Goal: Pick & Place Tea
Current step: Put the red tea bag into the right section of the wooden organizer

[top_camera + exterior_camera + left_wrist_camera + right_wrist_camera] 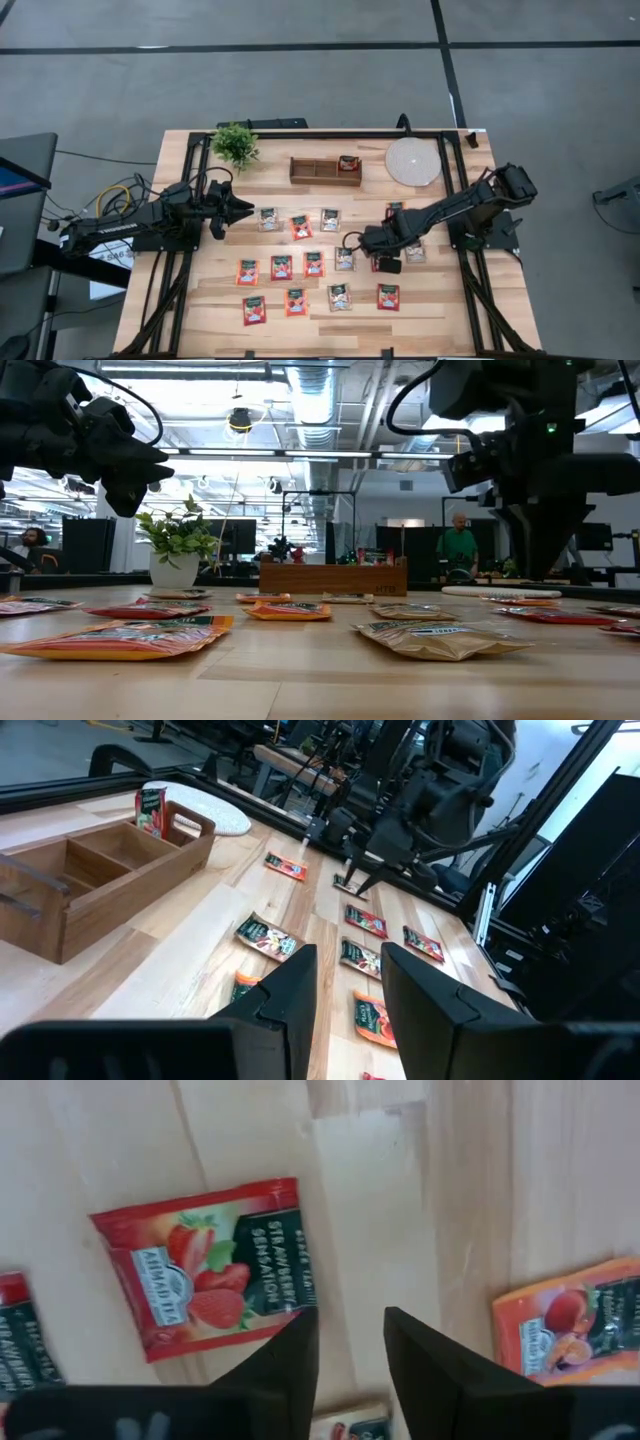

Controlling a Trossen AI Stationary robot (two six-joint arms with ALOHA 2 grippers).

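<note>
Several tea sachets [281,266], red-orange and pale, lie flat in rows on the wooden table. One more sachet [348,163] stands in the right compartment of the brown wooden tray [310,172]. My right gripper [350,1342] points down over the table's right half, open, with bare wood between its fingers. A red strawberry sachet [205,1280] lies flat just beside its fingertips, and an orange one [580,1325] lies on the other side. In the high view this gripper [388,264] hides part of a red sachet [377,263]. My left gripper [245,208] waits level at the table's left, open.
A round pale disc [413,160] lies at the far right, next to the tray. A potted plant [235,143] stands at the far left. Dark frame rails [455,215] run along both sides of the table. A person stands in the room [459,545] beyond the table.
</note>
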